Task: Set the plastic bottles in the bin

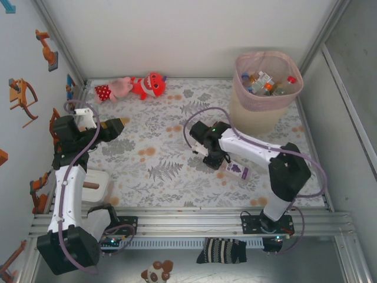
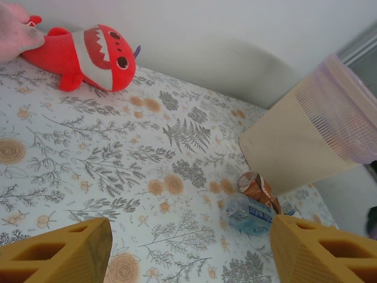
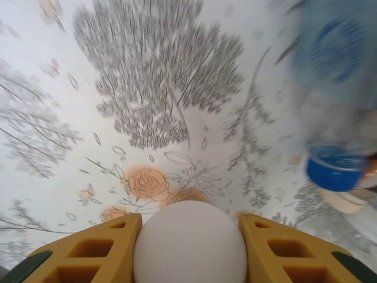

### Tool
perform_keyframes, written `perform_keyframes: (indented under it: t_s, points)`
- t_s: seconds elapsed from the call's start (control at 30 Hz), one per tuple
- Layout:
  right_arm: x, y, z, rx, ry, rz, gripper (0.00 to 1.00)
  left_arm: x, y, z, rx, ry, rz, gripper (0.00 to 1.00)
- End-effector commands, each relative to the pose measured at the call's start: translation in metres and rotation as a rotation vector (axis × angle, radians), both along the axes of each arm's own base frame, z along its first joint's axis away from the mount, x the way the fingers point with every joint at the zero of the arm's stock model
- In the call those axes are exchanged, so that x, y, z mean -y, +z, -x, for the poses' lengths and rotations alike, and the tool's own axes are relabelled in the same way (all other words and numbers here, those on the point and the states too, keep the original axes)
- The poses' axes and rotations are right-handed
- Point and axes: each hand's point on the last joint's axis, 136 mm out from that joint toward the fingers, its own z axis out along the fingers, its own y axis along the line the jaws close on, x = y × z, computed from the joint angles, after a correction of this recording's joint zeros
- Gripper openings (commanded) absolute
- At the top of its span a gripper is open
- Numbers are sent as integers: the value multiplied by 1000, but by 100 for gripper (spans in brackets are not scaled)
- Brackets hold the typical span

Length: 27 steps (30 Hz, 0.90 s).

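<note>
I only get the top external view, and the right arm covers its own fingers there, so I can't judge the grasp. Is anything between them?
Observer: Yes. In the right wrist view a white rounded thing sits between the right fingers, touching both. It is a bottle's end.
Operator: Is the arm hiding any bottle on the table from me?
Observer: The left wrist view shows a blue-labelled bottle lying near the foot of the bin.
Operator: Are the left fingers free to fetch it?
Observer: In that view the left fingers stand wide apart with nothing between them.
</note>
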Motion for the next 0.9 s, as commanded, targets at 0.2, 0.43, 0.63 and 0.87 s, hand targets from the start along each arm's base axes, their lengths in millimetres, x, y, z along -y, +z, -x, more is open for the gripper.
perform_keyframes:
  t_s: [0.2, 0.43, 0.63, 0.87]
  points:
    - [-20, 149, -32, 249, -141, -405, 27, -2, 10, 3, 34, 4, -12, 71]
    - [-5, 271, -73, 506, -310, -761, 23, -2, 10, 3, 32, 5, -12, 71]
    - [33, 370, -101, 728, -455, -1116, 22, -3, 10, 3, 34, 13, -21, 71]
    - [104, 438, -148, 937, -691, -1350, 19, -4, 7, 1, 23, 20, -19, 71]
